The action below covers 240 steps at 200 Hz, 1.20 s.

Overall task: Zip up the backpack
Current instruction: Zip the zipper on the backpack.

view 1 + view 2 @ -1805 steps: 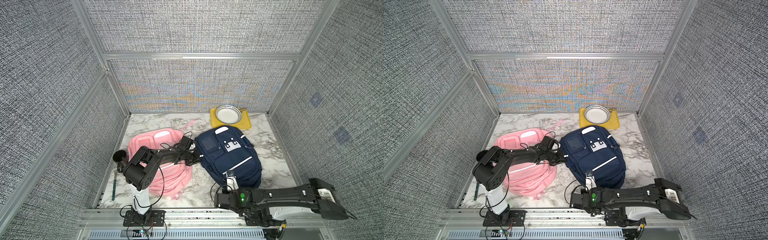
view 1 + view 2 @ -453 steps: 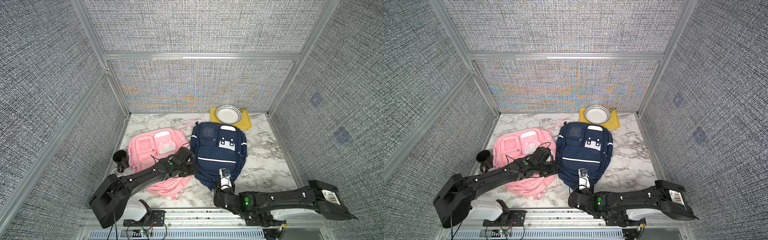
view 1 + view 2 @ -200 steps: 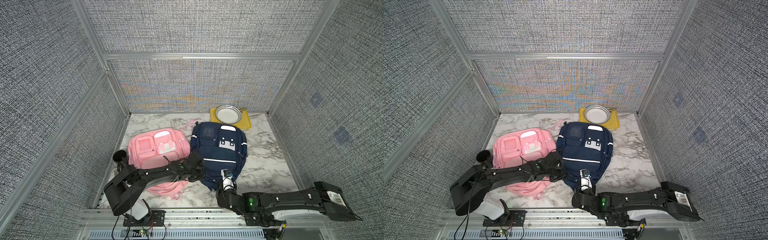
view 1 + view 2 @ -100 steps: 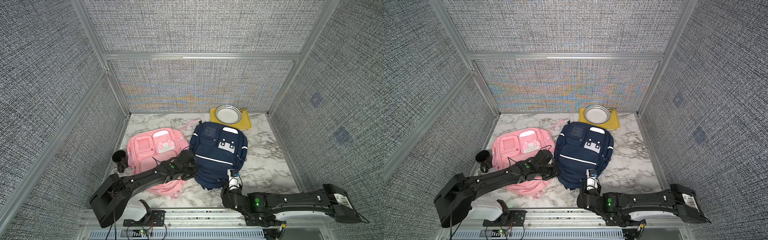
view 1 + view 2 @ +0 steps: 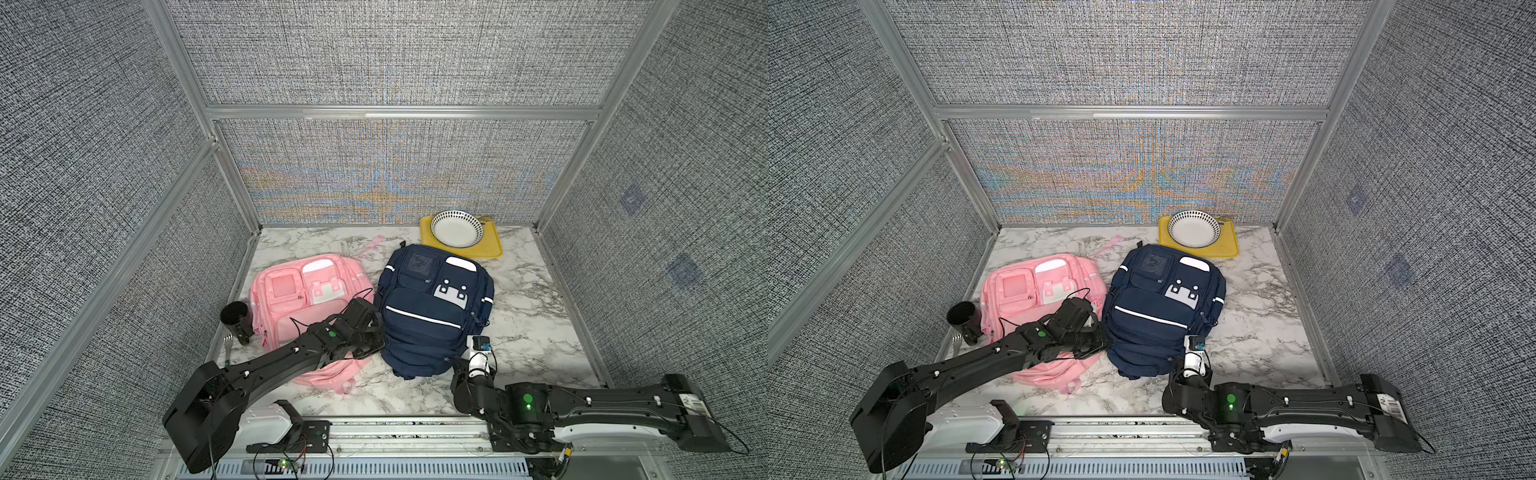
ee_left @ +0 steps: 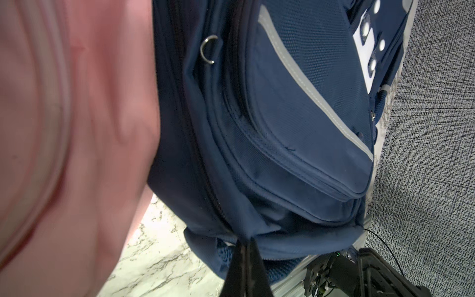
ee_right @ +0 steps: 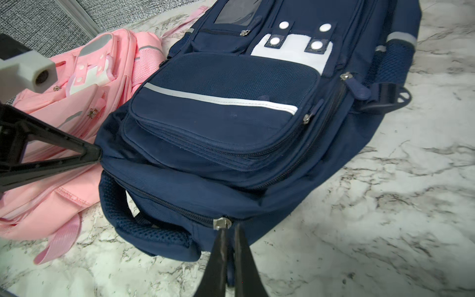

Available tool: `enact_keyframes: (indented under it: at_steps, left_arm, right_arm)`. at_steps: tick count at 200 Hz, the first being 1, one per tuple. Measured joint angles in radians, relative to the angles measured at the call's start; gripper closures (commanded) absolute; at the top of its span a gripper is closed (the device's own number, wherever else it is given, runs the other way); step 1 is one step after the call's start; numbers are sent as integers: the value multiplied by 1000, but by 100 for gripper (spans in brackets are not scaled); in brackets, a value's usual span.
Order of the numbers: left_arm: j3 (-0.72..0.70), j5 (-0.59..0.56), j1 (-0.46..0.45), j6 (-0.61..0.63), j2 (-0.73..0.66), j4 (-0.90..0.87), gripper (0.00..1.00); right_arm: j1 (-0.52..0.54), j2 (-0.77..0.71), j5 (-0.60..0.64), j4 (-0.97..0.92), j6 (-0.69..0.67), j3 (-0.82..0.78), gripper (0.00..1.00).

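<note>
Navy backpack, white stripe, lying face-up, zipper slider at near end

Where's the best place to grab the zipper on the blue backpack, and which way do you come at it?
Pinch the flat pull tab hanging off the silver slider, not the slider itself. It sticks out of the navy backpack's near end toward the table's front, so come in low from there. The right gripper is shut on it that way.
</note>
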Motion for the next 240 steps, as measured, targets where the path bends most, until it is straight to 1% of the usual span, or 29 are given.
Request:
enact_keyframes:
  at_steps: [41,72,87,97,109,115,136,161,194,240]
  left_arm:
    - [-14,5,1,0,4,20,100]
    - [-14,14,-1,1,30,29,100]
    - [-9,12,-16,0,56,35,86]
    - [3,3,-34,1,77,35,81]
    - [26,-12,-63,-1,100,34,65]
    - [36,-14,-79,-1,111,35,59]
    - [60,-22,-122,-21,125,36,50]
    - [67,-41,-154,-39,109,20,45]
    - [101,-44,-193,-57,101,-7,44]
    - [153,-30,-265,-106,176,-6,44]
  right_arm:
    - [-38,-77,7,-25,-4,-42,100]
    - [-54,-71,7,12,-57,-63,100]
    - [-61,-49,12,35,-83,-63,100]
    - [-65,-38,14,41,-101,-63,100]
    - [-67,-31,21,43,-117,-57,100]
    - [-70,-29,24,47,-125,-55,100]
    - [-71,-34,29,55,-146,-53,100]
    - [-72,-40,35,68,-157,-54,100]
    - [-80,-19,35,95,-186,-60,100]
    - [-93,19,35,122,-204,-60,100]
